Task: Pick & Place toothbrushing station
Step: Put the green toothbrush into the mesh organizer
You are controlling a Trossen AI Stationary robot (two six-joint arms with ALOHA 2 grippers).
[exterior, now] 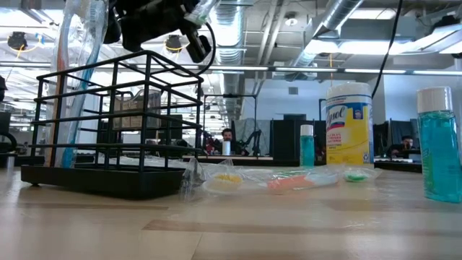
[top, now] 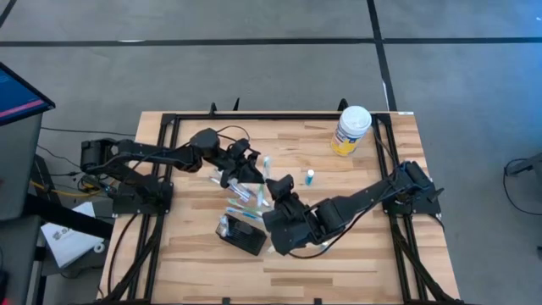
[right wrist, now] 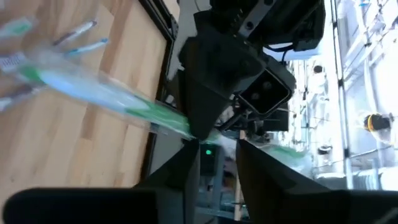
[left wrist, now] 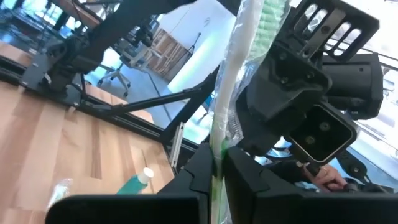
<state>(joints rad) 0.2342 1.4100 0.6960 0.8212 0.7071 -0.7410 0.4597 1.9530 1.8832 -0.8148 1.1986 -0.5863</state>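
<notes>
The toothbrushing station [top: 241, 237], a black wire holder [exterior: 108, 123], rests on its base on the table's near middle, with wrapped toothbrushes [exterior: 72, 79] standing in it. Above the table's middle my left gripper [left wrist: 217, 177] is shut on a green-and-white wrapped toothbrush [left wrist: 227, 93]. My right gripper [right wrist: 217, 162] faces it closely from the right. Its fingers are open, one on either side of the same toothbrush [right wrist: 124, 99]; whether they touch it I cannot tell. More wrapped toothbrushes [top: 246, 199] lie on the table below the grippers. My left gripper pinches the wrapped toothbrush's handle [left wrist: 216, 163] between its two fingers, away from the green bristle head [left wrist: 270, 18]. The fingers point about level, from the table's left, and lie across the handle. The toothbrush is lifted clear of the table.
A white-lidded yellow-labelled canister [top: 351, 129] stands at the far right. A small blue-green bottle [top: 311, 176] stands right of the grippers. In the low view a larger blue-green bottle [exterior: 438, 144] stands close to the camera. A black frame [top: 169, 127] runs along the table's edges.
</notes>
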